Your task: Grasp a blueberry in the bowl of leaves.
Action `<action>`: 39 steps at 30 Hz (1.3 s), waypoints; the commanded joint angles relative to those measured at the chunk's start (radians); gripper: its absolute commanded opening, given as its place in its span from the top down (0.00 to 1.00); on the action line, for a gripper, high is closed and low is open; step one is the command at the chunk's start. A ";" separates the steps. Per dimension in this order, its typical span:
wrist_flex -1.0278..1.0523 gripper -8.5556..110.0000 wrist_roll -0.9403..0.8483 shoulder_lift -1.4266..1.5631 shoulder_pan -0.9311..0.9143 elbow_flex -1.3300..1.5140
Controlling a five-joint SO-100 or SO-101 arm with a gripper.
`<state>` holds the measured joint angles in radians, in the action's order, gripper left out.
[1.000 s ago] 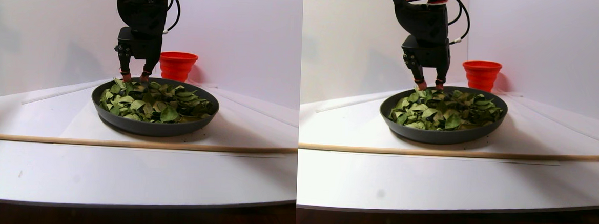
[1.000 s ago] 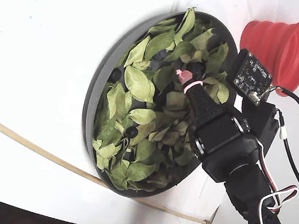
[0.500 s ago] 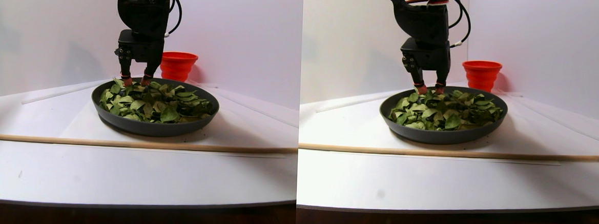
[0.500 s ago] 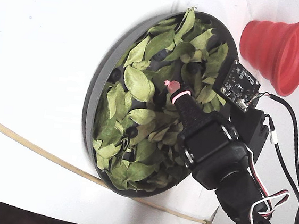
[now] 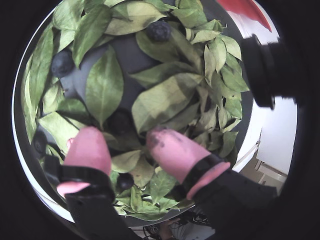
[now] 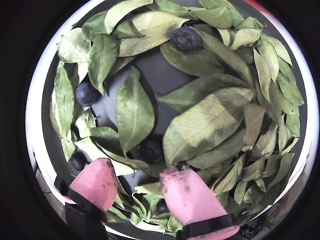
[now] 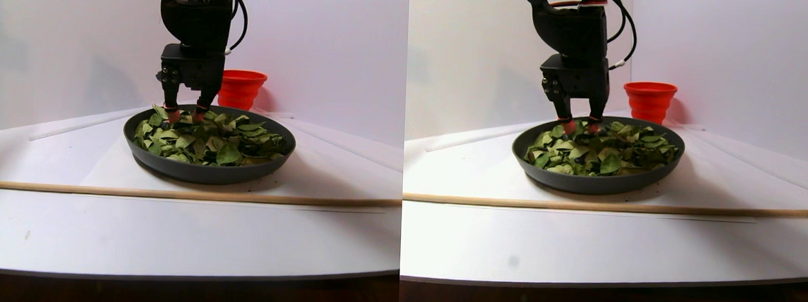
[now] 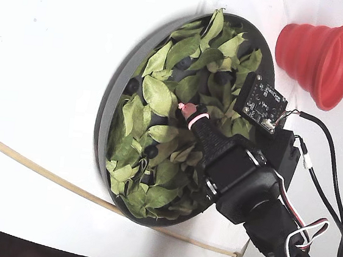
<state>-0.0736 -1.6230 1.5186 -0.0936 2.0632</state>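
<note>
The dark-grey bowl (image 8: pixel 108 106) is filled with green leaves (image 8: pixel 152 94). Several dark blueberries lie among them. My gripper (image 5: pixel 124 134) is open, and its pink fingertips (image 5: pixel 90 145) are lowered onto the leaves near the bowl's edge. One blueberry (image 5: pixel 120 121) lies half under leaves just ahead of the gap between the tips. It also shows in the other wrist view (image 6: pixel 151 149), ahead of the gripper (image 6: pixel 137 170). A second blueberry (image 5: pixel 125 181) lies lower, between the fingers. Others (image 6: pixel 186 38) (image 6: pixel 87 93) lie farther off. Nothing is held. In the stereo pair view the gripper (image 7: pixel 184 116) stands at the bowl's (image 7: pixel 207 172) back left.
A red ribbed cup (image 8: pixel 317 55) stands just beyond the bowl, also visible in the stereo pair view (image 7: pixel 241 88). A thin wooden strip (image 7: pixel 167 193) crosses the white table in front of the bowl. A small circuit board (image 8: pixel 260 103) rides on the arm over the bowl's rim.
</note>
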 commanded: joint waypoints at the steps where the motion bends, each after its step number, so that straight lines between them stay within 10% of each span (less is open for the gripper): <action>1: 0.002 0.79 0.003 0.035 -0.014 -0.014; 39: -0.029 0.79 0.031 -0.087 -0.029 -0.101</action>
<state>-0.0874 -1.5969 1.4097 -0.1074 2.0064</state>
